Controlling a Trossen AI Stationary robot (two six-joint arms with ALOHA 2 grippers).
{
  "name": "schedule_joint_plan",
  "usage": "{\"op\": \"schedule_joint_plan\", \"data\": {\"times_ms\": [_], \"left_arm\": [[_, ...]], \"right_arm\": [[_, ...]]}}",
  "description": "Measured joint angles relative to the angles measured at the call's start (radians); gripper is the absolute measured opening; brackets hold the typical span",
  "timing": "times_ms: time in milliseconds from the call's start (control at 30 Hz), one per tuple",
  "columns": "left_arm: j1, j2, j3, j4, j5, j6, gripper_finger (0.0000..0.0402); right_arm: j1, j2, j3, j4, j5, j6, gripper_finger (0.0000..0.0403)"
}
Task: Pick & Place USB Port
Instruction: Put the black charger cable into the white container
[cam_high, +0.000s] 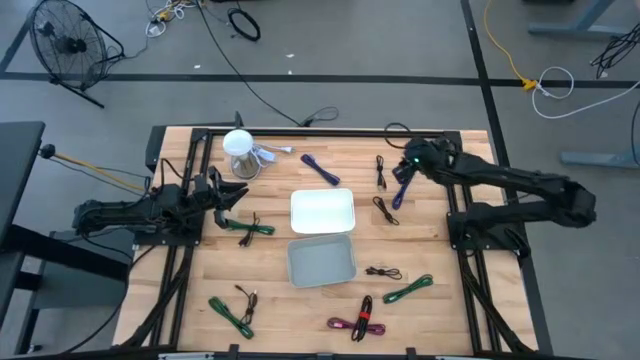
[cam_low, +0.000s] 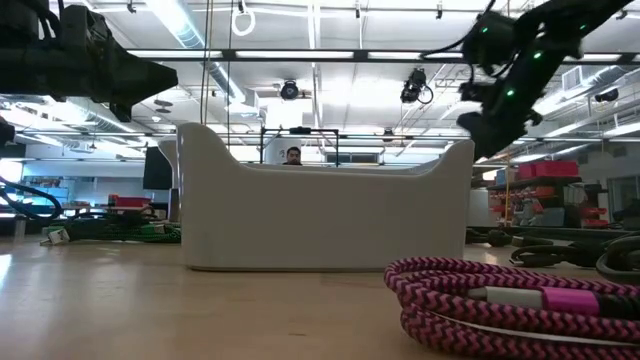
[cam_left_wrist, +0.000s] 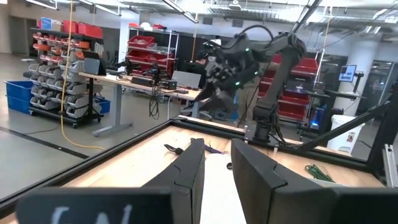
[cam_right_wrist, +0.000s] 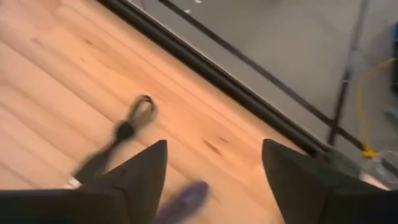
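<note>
Your right tool (cam_right_wrist: 214, 180) stands wide over a black cable (cam_right_wrist: 118, 134); the overhead and low views show the left tool (cam_high: 228, 199), narrow, empty, above a green cable (cam_high: 246, 228).

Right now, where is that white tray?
In the high view the white tray lies mid-table, just behind the grey tray, between both arms.

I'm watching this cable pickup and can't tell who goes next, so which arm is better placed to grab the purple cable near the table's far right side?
Right. The right gripper hangs open directly over the purple cable; the left gripper sits across the trays.
</note>
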Motion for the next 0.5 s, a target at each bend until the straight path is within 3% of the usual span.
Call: {"op": "schedule_joint_plan", "data": {"times_ms": [233, 500], "left_arm": [[0.0, 0.0, 0.0, 0.0, 0.0, 0.0, 0.0083], [0.0, 0.0, 0.0, 0.0, 0.0, 0.0, 0.0083]], "right_arm": [[-0.011, 0.191, 0.0, 0.152, -0.052, -0.001, 0.031], [-0.01, 0.371, 0.0, 0.303, -0.132, 0.019, 0.032]]}}
